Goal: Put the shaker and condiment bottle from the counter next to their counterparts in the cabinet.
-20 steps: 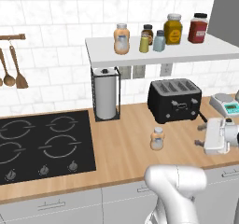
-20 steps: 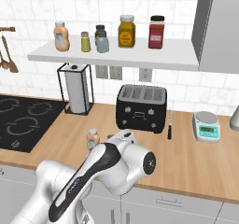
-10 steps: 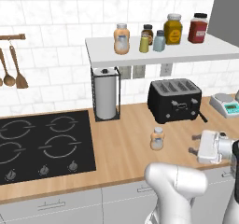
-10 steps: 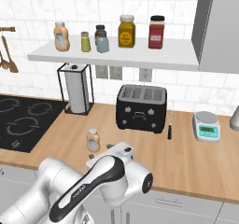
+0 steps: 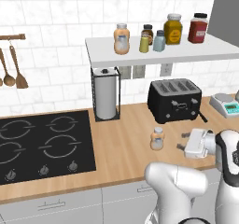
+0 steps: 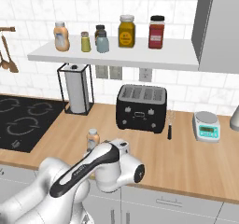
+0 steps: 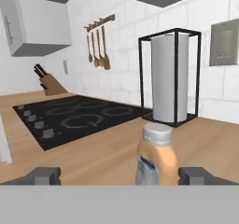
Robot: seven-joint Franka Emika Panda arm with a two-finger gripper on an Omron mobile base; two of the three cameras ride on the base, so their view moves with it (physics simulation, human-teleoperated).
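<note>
The gripper (image 7: 119, 175) is down at counter level, jaws spread wide, and the condiment bottle (image 7: 157, 155) stands upright ahead of the fingertips (image 7: 44, 175), a touch nearer the right one and not yet touched. A clean pick here likely means centring a little more on the bottle, easing forward until the pads flank its body below the cap, then closing squarely so it does not tip.

Left to right in the left base view: wooden spoons (image 5: 13, 69) hang on the tiled wall, the black hob (image 5: 44, 143) sits in the wooden counter (image 5: 121, 148), then the paper towel holder (image 5: 106, 93), the bottle out front, the black toaster (image 5: 175, 100) and a small scale (image 5: 225, 105) at the far right.

Above, the cabinet (image 5: 163, 53) carries its row: the matching peach bottle (image 5: 121, 39) at the left end, the olive-yellow shaker (image 5: 144, 44), the shaker (image 5: 159, 41) of pale blue-grey just beside it, then the mustard jar (image 5: 173, 29) and red jar (image 5: 197, 28). The shaker looks already placed; the bottle's spot would be by its twin on the left, where there is free shelf.
</note>
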